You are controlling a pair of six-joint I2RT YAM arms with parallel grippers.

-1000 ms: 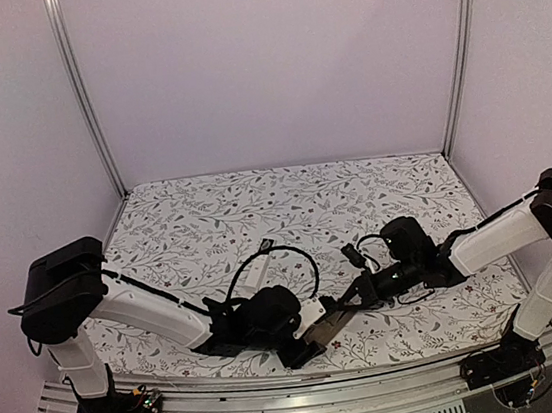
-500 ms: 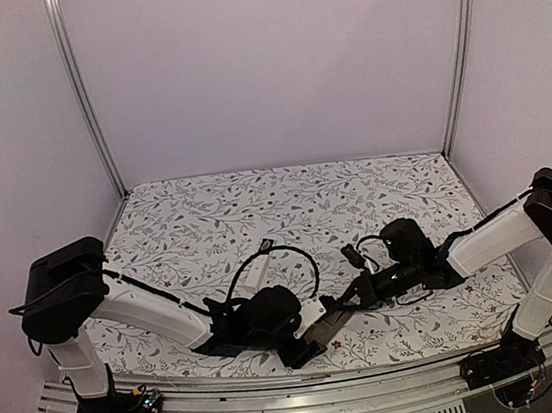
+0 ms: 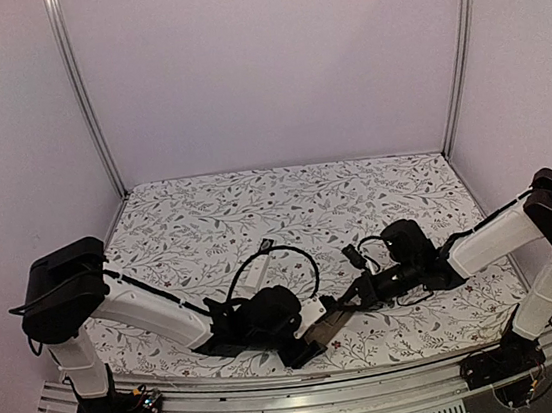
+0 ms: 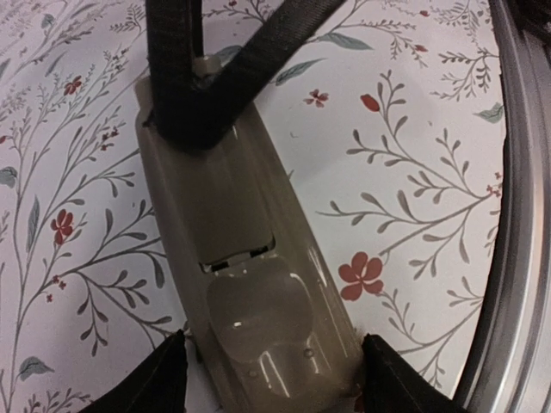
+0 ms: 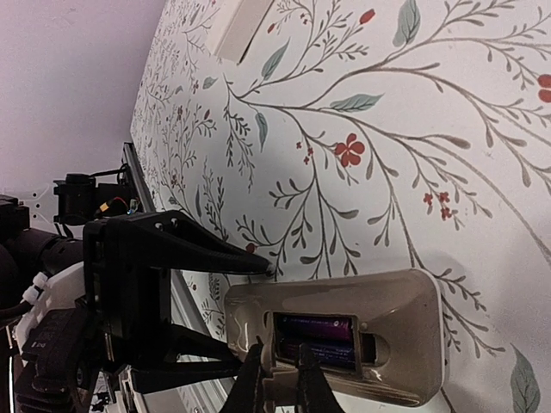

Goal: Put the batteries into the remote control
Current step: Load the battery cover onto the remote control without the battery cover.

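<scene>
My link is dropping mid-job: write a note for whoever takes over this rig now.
Left gripper: part open across the remote control, pinning it on the table.
Right gripper: shut on the battery cover, holding it at the open bay.
Done: two batteries lie in the bay; no cover on it.
To do: check both are seated, then close the bay; the cover is in the right gripper.

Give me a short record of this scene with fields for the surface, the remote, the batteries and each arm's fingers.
surface: floral-patterned cloth
remote control: tan, back up, battery compartment open
batteries: two visible, lying side by side inside the compartment
left fingers: clamped on the remote's two long sides
right fingers: holding the battery cover at the open compartment
</scene>
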